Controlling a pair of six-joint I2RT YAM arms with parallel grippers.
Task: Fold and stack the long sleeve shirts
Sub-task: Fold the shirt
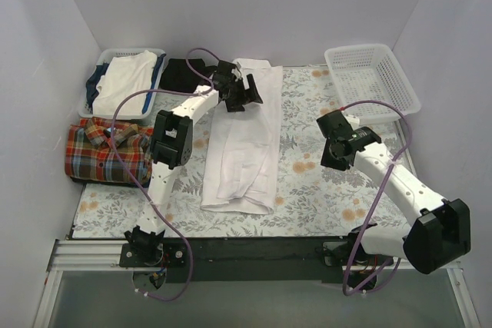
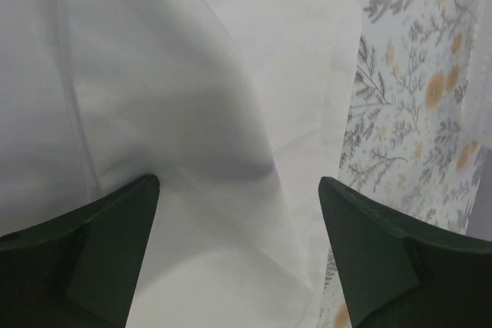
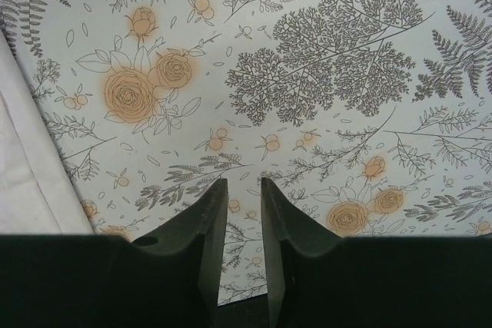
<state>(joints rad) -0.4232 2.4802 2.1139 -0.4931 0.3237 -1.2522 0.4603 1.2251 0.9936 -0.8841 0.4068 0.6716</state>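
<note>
The white shirt [image 1: 244,144] lies as a long narrow strip down the middle of the floral table cloth [image 1: 323,182]. My left gripper [image 1: 244,91] hovers over its far end with jaws wide open and empty. In the left wrist view the gripper [image 2: 237,182] has the thin white fabric [image 2: 192,74] below it, folds showing. The plaid shirt [image 1: 108,151] lies crumpled at the left edge. My right gripper [image 1: 332,151] is to the right of the white shirt over bare cloth. In the right wrist view the gripper [image 3: 244,182] is empty, jaws a narrow gap apart, with the shirt's edge [image 3: 31,167] at left.
A basket [image 1: 157,55] at the back left holds white and blue garments. A small black garment [image 1: 181,74] lies beside it. A white mesh basket [image 1: 373,78] stands at the back right. White walls close in the left, back and right sides.
</note>
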